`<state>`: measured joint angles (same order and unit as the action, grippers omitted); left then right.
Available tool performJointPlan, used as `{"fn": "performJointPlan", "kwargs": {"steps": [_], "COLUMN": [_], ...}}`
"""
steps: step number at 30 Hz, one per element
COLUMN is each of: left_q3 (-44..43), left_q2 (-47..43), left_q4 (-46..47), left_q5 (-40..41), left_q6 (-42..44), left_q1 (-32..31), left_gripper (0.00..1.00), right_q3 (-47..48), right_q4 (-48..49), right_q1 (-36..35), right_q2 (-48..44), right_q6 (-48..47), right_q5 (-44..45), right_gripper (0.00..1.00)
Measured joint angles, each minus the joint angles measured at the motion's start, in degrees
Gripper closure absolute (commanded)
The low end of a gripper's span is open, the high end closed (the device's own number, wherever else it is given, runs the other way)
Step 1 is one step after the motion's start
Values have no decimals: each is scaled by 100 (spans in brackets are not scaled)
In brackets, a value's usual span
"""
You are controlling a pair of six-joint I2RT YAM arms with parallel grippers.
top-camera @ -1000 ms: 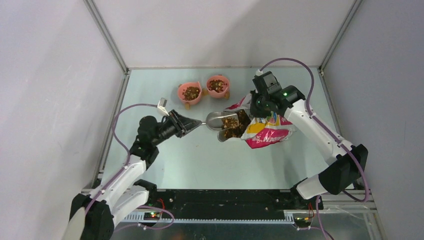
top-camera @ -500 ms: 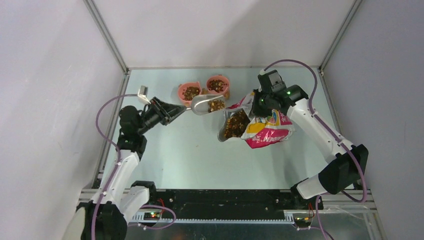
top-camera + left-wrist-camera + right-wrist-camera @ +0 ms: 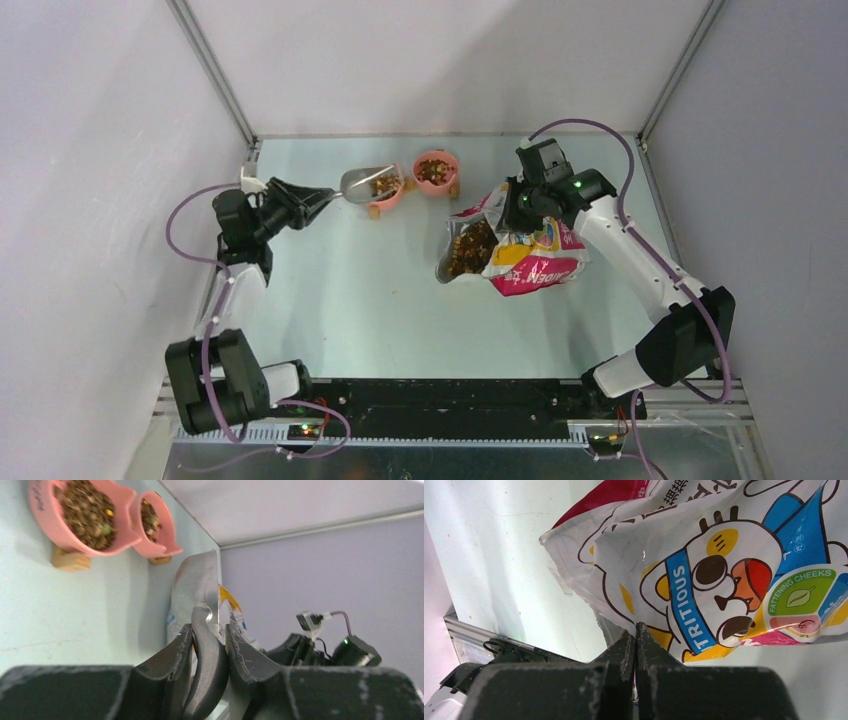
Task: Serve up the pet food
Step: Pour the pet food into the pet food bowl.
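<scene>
Both end effectors are clamped: the left end effector (image 3: pixel 318 196) grips the metal scoop (image 3: pixel 358 181), carrying pet food (image 3: pixel 383 184) over the left pink bowl (image 3: pixel 388 198); the right end effector (image 3: pixel 519 200) pinches the bag (image 3: pixel 530 262). This looks like the pouring step, and the next move calls for tilting the scoop gently.

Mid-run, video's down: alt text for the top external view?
The left gripper holds a metal scoop loaded with pet food at the left pink bowl, beside a right pink bowl, also filled. The right gripper pinches the top edge of the open printed bag lying on the table.
</scene>
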<state>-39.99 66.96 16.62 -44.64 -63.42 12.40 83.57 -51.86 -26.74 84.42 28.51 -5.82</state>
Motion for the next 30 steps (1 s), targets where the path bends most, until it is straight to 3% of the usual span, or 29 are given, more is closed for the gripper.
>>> {"fn": "performJointPlan", "kwargs": {"steps": [17,30], "left_q3": [-1633,-2341], "left_q2": [2332,2778], "left_q4": [-352,-1113], "left_q5": [1029,1930], "left_q6": [1469,2798], "left_q1": [310,-227], "left_gripper": [100,100], "right_q3": [0,15], "right_q4": [155,181], "right_q1": [240,514], "right_q2": [247,507], "right_q6": [-4,-13], "right_q5": [-299,-608], "right_gripper": [100,100]}}
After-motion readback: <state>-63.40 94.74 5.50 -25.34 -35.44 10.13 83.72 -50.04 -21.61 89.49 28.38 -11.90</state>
